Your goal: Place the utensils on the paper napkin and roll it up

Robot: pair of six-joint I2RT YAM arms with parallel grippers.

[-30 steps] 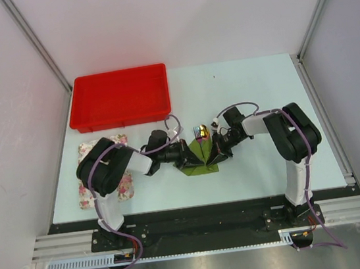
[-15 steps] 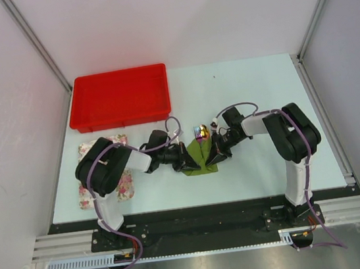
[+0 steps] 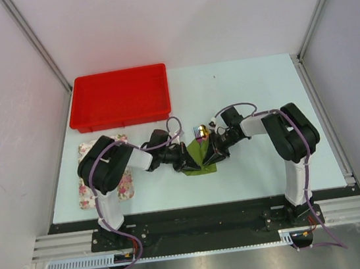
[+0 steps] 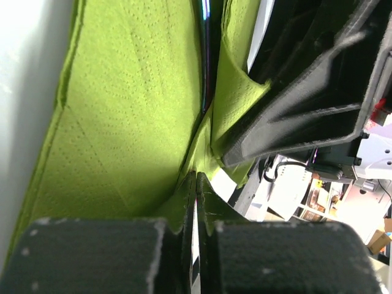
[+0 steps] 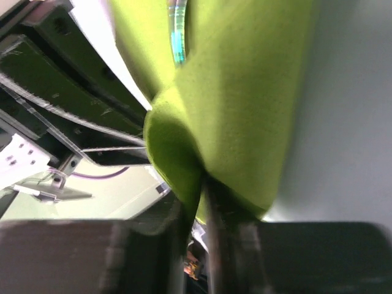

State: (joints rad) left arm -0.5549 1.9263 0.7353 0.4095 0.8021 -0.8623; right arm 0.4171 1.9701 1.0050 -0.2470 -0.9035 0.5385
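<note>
The table (image 3: 254,91) carried a red tray (image 3: 121,97) at its far left and a floral cloth (image 3: 126,185) at near left. The paper napkin (image 3: 202,165) lay mid-table between both tools, its sides folded up around the utensils (image 3: 200,132). Their long axis ran near to far, with the shiny ends projecting past the napkin's far edge. The left gripper (image 4: 195,184) was clenched on the left flap. The right gripper (image 5: 202,196) had the right flap between nearly closed fingers, but the blurred view did not establish a grip.

One paper napkin (image 3: 200,163), at least two utensils (image 3: 200,132), one red tray (image 3: 121,97), one floral cloth (image 3: 126,185), one left pincer (image 3: 187,159), one right pincer (image 3: 211,152), one desk (image 3: 260,84).
</note>
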